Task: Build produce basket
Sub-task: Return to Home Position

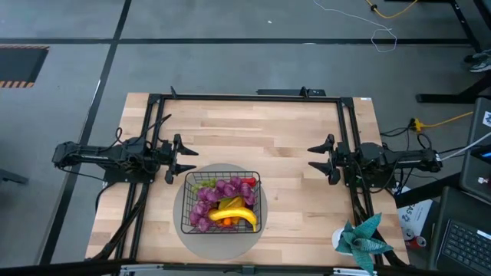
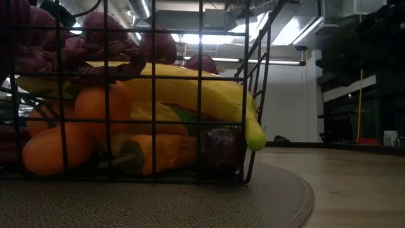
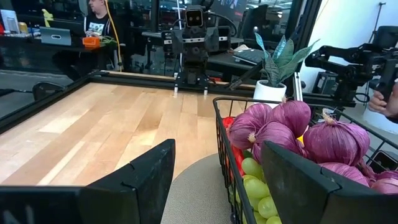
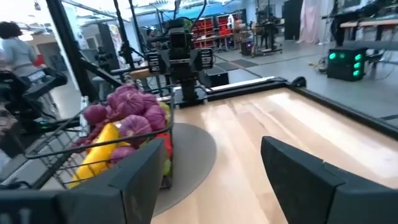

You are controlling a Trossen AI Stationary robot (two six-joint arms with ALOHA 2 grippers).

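I can read no text, label, brand, number or sign anywhere in my views.

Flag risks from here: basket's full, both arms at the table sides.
1. The purple bulbs heap above the rim of the basket; a bump could roll one out.
2. The tip of the banana pokes out through the mesh; it could snag on anything that passes.
3. The left gripper, jaws open, sits close to the basket's corner; a move that way may clip the wire. The right gripper, also open, is farther off.
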